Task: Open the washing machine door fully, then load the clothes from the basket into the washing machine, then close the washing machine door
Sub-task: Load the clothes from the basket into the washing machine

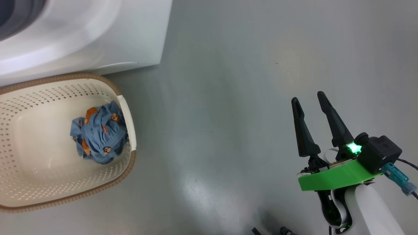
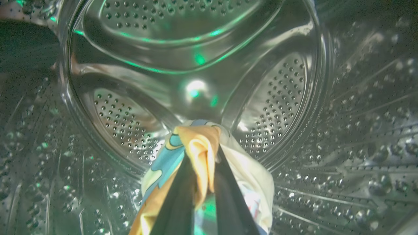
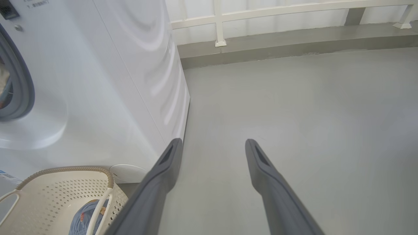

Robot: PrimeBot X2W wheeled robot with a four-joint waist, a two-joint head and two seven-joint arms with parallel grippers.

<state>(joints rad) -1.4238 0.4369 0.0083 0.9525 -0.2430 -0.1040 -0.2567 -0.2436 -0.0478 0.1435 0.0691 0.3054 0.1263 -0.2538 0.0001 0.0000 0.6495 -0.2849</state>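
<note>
My left gripper (image 2: 201, 148) is inside the steel perforated drum (image 2: 196, 58) of the washing machine (image 1: 81, 36), shut on an orange, cream and light blue garment (image 2: 199, 147) that hangs around its fingers. The cream basket (image 1: 129, 114) stands on the floor in front of the washing machine and holds a bundle of light blue clothes (image 1: 99, 132) with orange prints. My right gripper (image 1: 308, 98) hovers open over bare floor, far right of the basket, with nothing between its fingers. In the right wrist view the washing machine (image 3: 98, 81), the basket (image 3: 65, 192) and the right gripper (image 3: 212, 142) show too. The washing machine door is out of view.
Grey floor (image 1: 228, 98) stretches right of the machine and basket. A white railing (image 3: 277, 11) and low kerb run along the far wall. The grey rubber seal (image 3: 19, 85) rings the drum opening.
</note>
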